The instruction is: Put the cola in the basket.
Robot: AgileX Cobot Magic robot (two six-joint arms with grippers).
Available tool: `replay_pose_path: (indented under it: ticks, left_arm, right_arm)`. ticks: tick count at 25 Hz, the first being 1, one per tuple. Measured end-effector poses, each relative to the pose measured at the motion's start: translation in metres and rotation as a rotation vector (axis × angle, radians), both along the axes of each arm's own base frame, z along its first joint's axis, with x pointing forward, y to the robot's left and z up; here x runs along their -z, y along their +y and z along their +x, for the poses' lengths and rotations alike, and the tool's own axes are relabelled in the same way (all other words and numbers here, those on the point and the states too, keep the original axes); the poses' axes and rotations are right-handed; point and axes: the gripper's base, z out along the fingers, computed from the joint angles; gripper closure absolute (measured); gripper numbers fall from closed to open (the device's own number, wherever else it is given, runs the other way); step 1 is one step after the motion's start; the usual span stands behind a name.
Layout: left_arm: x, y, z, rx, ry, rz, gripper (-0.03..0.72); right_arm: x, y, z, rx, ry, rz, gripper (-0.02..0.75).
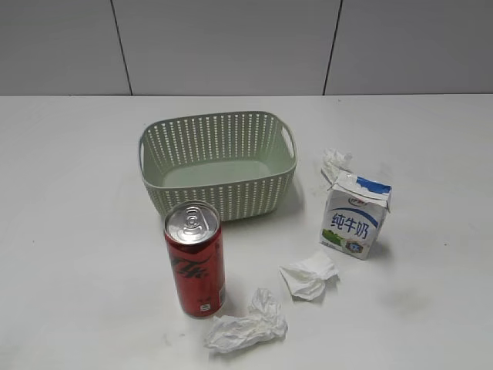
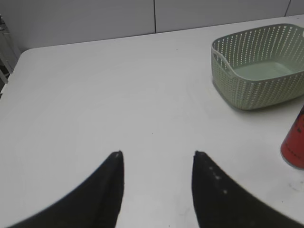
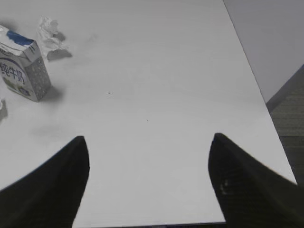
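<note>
Nearest to us in the exterior view, a crumpled tissue (image 1: 246, 327) lies on the white desk (image 1: 77, 231), just beside the foot of the cola (image 1: 195, 258). The cola stands upright, its silver pull-tab top closed, directly in front of the basket (image 1: 218, 163) and very near its front wall, though we cannot tell whether the two touch. A second crumpled tissue (image 1: 309, 276) lies to the right of the can, between it and the milk carton (image 1: 355, 214), which stands upright and sealed, with a blue top edge. A third tissue (image 1: 334, 163) sits just behind the carton, beside the basket's right end.

The basket rests upright farther back, its opening facing up; we see bare floor inside and nothing in it. The cola is outside it.

From the left wrist view, our left gripper (image 2: 157, 154) hangs over bare desk with its jaws spread apart and nothing between them; the basket (image 2: 259, 66) is off to its upper right and the cola (image 2: 294, 142) shows only as a red edge at the right border. From the right wrist view, our right gripper (image 3: 149, 137) has its jaws spread wide, holding nothing, near the desk's edge, with the milk carton (image 3: 23, 69) well apart at the upper left.
</note>
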Motion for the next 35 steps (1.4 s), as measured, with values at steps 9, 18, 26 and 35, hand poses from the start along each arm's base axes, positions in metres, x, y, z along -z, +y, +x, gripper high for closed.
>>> replay_pose_path:
  ticks: [9,18,26,35]
  left_arm:
    - [0.0,0.0,0.0,0.0,0.0,0.0,0.324]
    - [0.0,0.0,0.0,0.0,0.0,0.0,0.324]
    - [0.0,0.0,0.0,0.0,0.0,0.0,0.324]
    - [0.0,0.0,0.0,0.0,0.0,0.0,0.324]
  right_arm:
    - [-0.011,0.0,0.05,0.002,0.209,-0.026,0.147]
    - [-0.015,0.014,0.125,-0.043,0.529,0.128,0.141]
    - [-0.015,0.025,0.198,-0.141,0.684,0.172,0.127]
    - [-0.034,0.048,0.263,-0.252,0.791,0.126,0.147]
